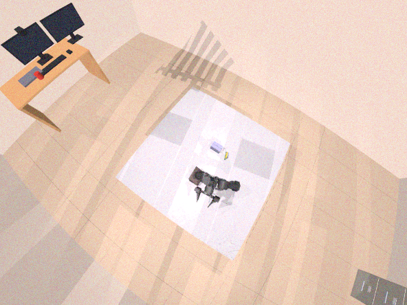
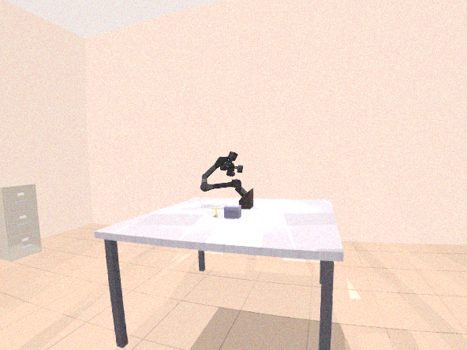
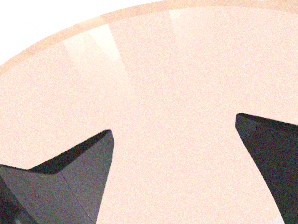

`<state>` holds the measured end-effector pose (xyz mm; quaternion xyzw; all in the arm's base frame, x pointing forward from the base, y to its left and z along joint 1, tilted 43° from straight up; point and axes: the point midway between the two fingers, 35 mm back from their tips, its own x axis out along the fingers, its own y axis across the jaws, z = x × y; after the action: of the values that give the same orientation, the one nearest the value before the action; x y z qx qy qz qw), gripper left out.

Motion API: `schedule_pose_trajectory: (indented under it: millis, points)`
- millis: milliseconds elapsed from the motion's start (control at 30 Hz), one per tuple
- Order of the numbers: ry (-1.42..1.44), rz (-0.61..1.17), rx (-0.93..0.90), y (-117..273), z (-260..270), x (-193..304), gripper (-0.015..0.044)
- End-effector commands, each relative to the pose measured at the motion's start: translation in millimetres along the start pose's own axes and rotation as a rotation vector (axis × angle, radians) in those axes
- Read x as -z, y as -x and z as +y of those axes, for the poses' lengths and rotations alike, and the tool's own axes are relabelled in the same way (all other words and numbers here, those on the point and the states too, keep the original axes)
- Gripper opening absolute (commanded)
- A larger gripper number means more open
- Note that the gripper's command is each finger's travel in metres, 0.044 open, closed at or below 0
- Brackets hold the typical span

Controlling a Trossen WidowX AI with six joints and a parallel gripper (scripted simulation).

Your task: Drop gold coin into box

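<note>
a: gold, just a sliver of it, that's the coin (image 1: 226,155) standing on edge in its dark-green holder (image 1: 227,157) on the white table (image 1: 155,192), right beside the grey box (image 1: 216,147).

b: and the exterior view has it the same way, coin (image 2: 216,213) upright, just left of the box (image 2: 232,211), the two close but apart.

a: the arm (image 2: 221,179) is folded up high over its base, well clear of both. gripper (image 1: 205,198) points away from the coin, out toward the far side of the table.

b: jaws spread wide, nothing between them. the wrist view shows two dark fingertips far apart with only pale wall beyond.

a: any writing to read? brand on the box, mark on the coin?

b: none i can make out. the slot in the lid is probably there, but at this size it's too small to see.

a: grey filing cabinet (image 2: 20,221) by the wall, drawer labels just pale smudges.
</note>
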<state>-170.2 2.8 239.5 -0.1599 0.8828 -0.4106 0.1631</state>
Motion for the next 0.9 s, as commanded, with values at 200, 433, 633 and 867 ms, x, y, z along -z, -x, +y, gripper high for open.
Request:
schedule_pose_trajectory:
  millis: [200,433,633,867]
  points:
    - [0.249,0.000,-0.409,36,66,32,0.0216]
    - [0.439,-0.234,-0.840,122,132,43,0.0161]
    - [0.478,-0.578,-1.039,213,161,19,0.0161]
    - [0.438,-0.943,-1.033,307,159,-35,0.0161]
